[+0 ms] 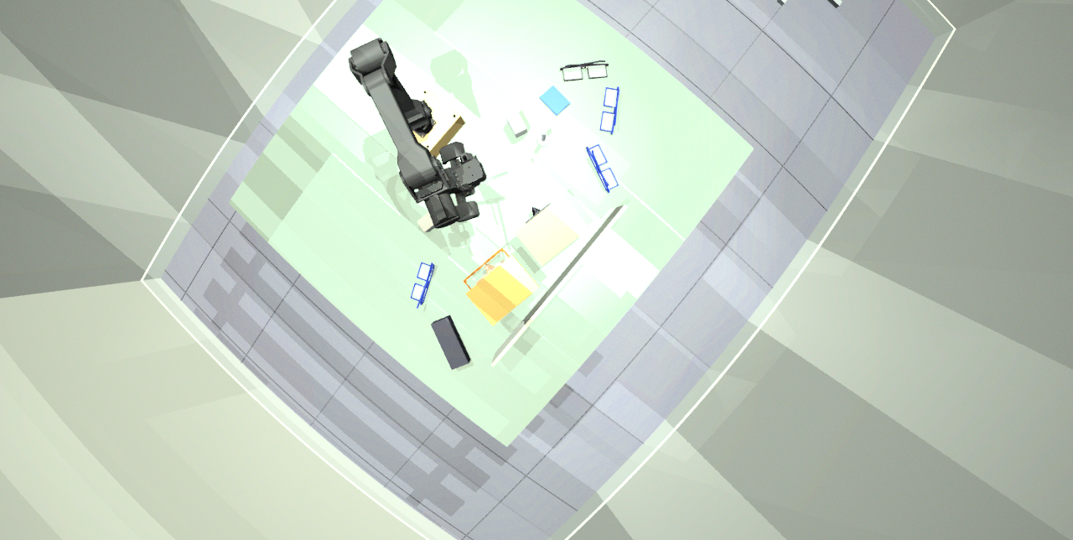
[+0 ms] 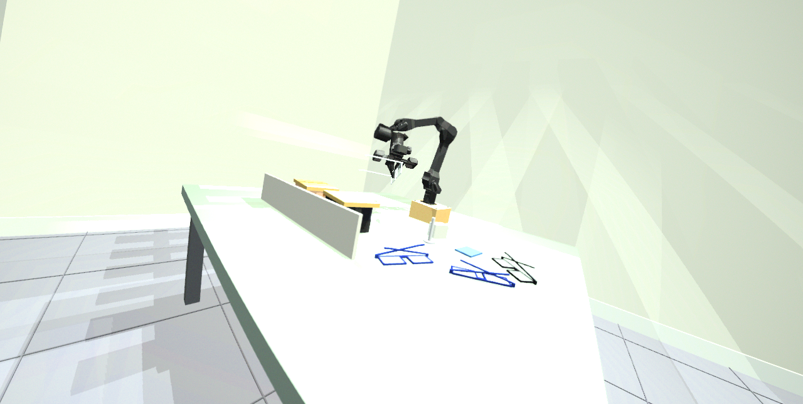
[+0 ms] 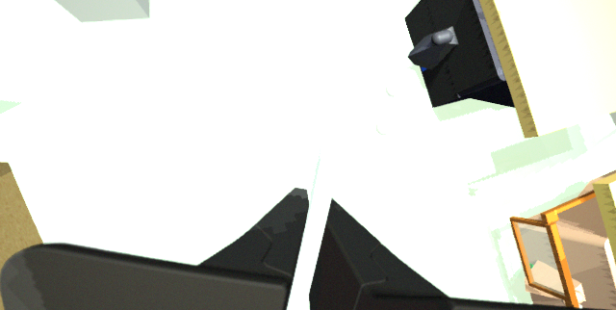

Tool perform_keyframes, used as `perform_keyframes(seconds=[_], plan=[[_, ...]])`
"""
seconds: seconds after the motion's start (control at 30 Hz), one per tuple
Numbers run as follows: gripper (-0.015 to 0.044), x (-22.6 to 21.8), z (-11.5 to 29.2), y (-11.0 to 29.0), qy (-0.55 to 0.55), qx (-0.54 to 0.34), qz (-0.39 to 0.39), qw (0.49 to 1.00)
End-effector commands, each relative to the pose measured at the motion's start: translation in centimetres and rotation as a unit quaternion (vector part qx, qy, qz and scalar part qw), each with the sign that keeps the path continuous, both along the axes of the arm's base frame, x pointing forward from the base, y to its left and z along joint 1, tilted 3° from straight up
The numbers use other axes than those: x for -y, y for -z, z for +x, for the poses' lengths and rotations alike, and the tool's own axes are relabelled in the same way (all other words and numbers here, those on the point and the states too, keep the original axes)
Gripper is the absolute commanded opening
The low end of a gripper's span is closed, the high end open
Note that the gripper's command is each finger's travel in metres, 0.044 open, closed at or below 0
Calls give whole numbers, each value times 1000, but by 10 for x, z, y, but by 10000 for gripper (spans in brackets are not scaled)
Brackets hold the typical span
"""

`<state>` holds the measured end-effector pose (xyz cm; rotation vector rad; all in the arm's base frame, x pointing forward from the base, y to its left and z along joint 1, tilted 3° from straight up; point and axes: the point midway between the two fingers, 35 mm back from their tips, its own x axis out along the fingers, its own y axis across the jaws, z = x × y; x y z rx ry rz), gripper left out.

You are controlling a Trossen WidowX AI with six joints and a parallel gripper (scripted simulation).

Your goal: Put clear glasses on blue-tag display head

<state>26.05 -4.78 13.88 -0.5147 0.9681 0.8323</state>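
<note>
1. Two dark fingers fill the bottom of the wrist view, clenched on the clear glasses (image 3: 310, 190), a pale sliver running up the narrow slit between them.
2. Beyond the tips stands the black-backed display head (image 3: 457, 55), apart from the glasses.
3. Seen from outside, the jaws (image 2: 393, 175) hang raised above the worktop (image 2: 393, 334) toward its far edge, pointing down, the arm (image 2: 440, 148) arched from its wooden base (image 2: 429, 211).

Bare test room: white table (image 2: 393, 312), tiled floor (image 2: 84, 300), plain walls.
</note>
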Motion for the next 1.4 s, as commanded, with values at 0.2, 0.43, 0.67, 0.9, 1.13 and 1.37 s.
perform_keyframes(seconds=[0.2,0.43,0.67,0.9,1.13,1.37], plan=[[0,26,-20,-2,-49,71,-25,996],[0,44,-34,-4,-82,124,-56,987],[0,60,-50,-6,-113,173,-95,974],[0,74,-66,-8,-142,218,-143,955],[0,86,-82,-9,-171,256,-199,931],[0,96,-98,-11,-198,285,-261,901]])
